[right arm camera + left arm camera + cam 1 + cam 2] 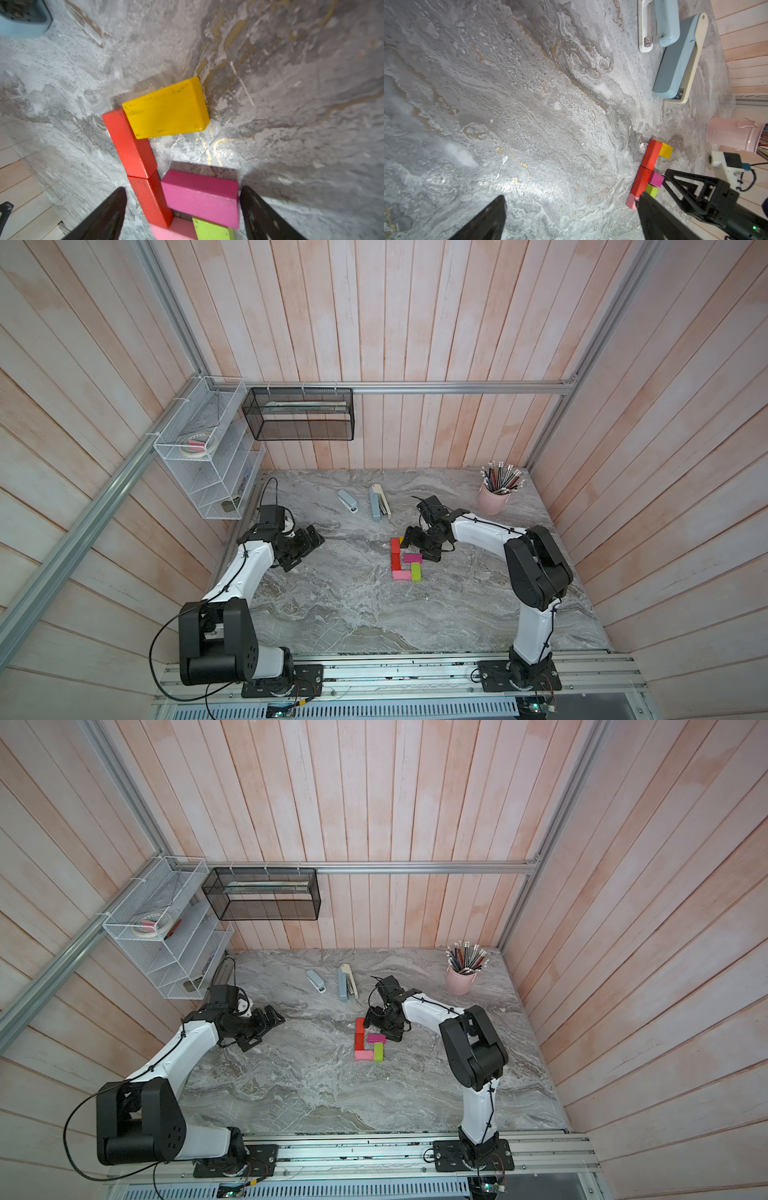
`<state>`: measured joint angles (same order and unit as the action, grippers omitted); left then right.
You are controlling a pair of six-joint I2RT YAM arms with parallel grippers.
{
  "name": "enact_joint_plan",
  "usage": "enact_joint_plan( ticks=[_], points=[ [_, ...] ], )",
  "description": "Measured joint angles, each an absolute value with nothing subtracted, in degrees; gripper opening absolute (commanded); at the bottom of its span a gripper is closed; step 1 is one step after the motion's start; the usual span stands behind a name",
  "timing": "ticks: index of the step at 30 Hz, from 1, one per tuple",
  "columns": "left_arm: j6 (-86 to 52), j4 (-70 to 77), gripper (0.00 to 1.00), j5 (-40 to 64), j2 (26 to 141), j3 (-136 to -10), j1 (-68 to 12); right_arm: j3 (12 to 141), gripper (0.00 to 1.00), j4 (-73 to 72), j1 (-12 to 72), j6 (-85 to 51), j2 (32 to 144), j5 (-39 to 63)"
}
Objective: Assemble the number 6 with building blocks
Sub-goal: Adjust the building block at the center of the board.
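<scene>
Six plain bricks (395,562) lie flat mid table (353,614), forming a 6: two red, yellow brick (401,540) far, magenta brick (412,558), lime brick (416,571), pink brick (401,575) near. Right claw (420,546) spread wide over the magenta brick; left claw (571,195) wide, empty.

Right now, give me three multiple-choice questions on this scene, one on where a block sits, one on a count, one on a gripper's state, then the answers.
1. Where is the yellow block? A) beside a red block, touching it B) stacked on a red block C) apart from every other block
2. How many red blocks are there? A) one B) two C) four
3. How is the right gripper? A) shut, empty B) open C) shut on the yellow block
Answers: 1 A, the right wrist view shows them in contact; 2 B, two lie end to end; 3 B, its fingers stand wide apart.
</scene>
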<state>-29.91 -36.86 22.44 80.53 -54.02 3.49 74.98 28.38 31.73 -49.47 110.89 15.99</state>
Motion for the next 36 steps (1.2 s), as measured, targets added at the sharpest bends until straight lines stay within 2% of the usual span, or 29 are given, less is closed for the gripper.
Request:
enact_joint_plan(
  ticks=[36],
  points=[
    [-29.98,-36.84,1.0,22.44,80.53,-54.02,3.49,74.76,0.88,29.02,31.66,-49.71,109.91,18.06]
  ],
)
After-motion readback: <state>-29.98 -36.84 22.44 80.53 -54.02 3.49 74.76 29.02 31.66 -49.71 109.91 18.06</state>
